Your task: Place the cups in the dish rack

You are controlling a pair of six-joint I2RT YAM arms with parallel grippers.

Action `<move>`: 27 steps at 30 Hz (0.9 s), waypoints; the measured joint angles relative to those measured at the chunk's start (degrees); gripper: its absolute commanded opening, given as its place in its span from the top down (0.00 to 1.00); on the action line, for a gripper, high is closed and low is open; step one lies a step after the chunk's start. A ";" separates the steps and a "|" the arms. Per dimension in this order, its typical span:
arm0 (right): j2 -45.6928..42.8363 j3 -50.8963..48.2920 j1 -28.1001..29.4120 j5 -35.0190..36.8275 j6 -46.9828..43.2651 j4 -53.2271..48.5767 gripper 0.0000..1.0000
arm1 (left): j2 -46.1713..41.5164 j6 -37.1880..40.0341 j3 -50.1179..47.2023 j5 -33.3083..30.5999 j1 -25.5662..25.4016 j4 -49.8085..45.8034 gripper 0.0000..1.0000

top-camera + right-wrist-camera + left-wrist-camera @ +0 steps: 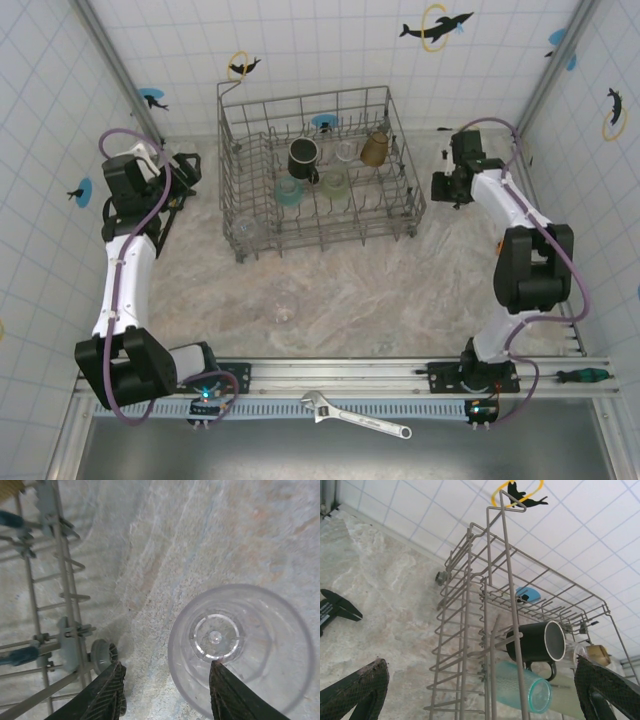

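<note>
From above, the dish rack [232, 170] held a black mug [303, 157] and other cups, and a clear glass [285, 308] stood on the table [400, 300]. At the left wrist, the left gripper [480, 662] gaped empty beside the rack. At the right wrist, the right gripper [166, 664] stood part-open, straddling a second glass [250, 645] at its rim, unclamped.

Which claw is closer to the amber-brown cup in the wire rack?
The right. The right claw hangs just outside the right side of the dish rack, near the amber-brown cup in its far right part. The left claw sits off the left side, with the whole rack between.
</note>
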 measured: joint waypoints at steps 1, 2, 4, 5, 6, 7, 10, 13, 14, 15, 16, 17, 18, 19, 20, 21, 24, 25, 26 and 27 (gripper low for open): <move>0.94 0.44 0.00 0.00 0.00 -0.28 0.56 | 0.00 -0.22 0.13 0.35 0.00 0.00 0.03; 2.23 1.11 0.00 -0.02 -0.02 -0.48 0.56 | 0.00 -0.50 0.28 0.72 0.00 0.00 0.03; 3.87 2.21 -0.02 -0.04 -0.04 -0.79 0.60 | -0.07 -1.05 0.59 1.33 -0.02 0.00 0.03; 4.61 2.80 0.00 -0.02 -0.04 -0.90 0.63 | -0.11 -1.20 0.74 1.46 -0.13 0.00 0.03; 5.18 3.30 0.00 -0.13 -0.13 -0.98 0.65 | -0.17 -1.33 0.92 1.66 -0.20 0.00 0.03; 5.62 3.69 0.00 -0.15 -0.09 -1.07 0.67 | -0.20 -1.49 1.07 1.68 -0.42 0.00 0.03; 6.84 4.81 -0.02 -0.15 -0.35 -1.38 0.74 | -0.20 -1.55 1.77 1.90 -1.55 0.02 0.03; 7.58 5.57 -0.26 -0.22 -0.52 -1.64 0.81 | -0.20 -1.73 2.38 1.88 -3.28 0.00 0.03; 7.76 5.77 -0.42 -0.35 -0.63 -1.75 0.83 | -0.20 -1.75 2.60 1.88 -3.91 0.00 0.03; 7.93 6.03 -0.63 -0.42 -0.63 -1.88 0.84 | -0.15 -1.88 2.82 1.86 -4.42 0.00 0.03; 8.20 6.29 -0.79 -0.57 -0.72 -1.90 0.87 | -0.02 -1.92 3.17 1.84 -5.09 -0.02 0.03; 8.33 6.47 -0.98 -0.74 -0.83 -1.95 0.92 | 0.15 -1.95 3.50 1.84 -5.62 0.00 0.03; 8.35 6.51 -1.03 -0.79 -0.83 -2.03 0.94 | 0.39 -1.97 3.82 1.84 -6.10 -0.02 0.03; 8.39 6.75 -1.14 -0.81 -0.98 -1.99 0.98 | 0.63 -1.99 4.17 1.81 -6.62 0.00 0.03; 8.46 7.30 -1.18 -0.61 -1.11 -2.34 1.00 | 0.94 -2.10 4.48 1.79 -7.21 0.00 0.03; 8.46 7.65 -1.29 -0.52 -1.16 -2.45 1.00 | 1.16 -2.14 4.63 1.66 -7.65 0.00 0.03; 8.46 8.33 -1.46 -0.66 -1.09 -2.40 1.00 | 2.12 -2.34 5.40 1.38 -9.07 -0.04 0.03; 8.46 8.39 -1.46 -0.66 -1.11 -2.47 1.00 | 2.47 -2.40 5.73 1.38 -9.51 -0.09 0.03; 8.50 8.52 -1.51 -0.68 -1.09 -2.64 1.00 | 2.82 -2.47 6.05 1.36 -9.90 -0.24 0.03; 8.57 8.96 -1.51 -0.68 -1.09 -3.19 1.00 | 3.06 -2.54 6.32 1.31 -10.23 -0.26 0.03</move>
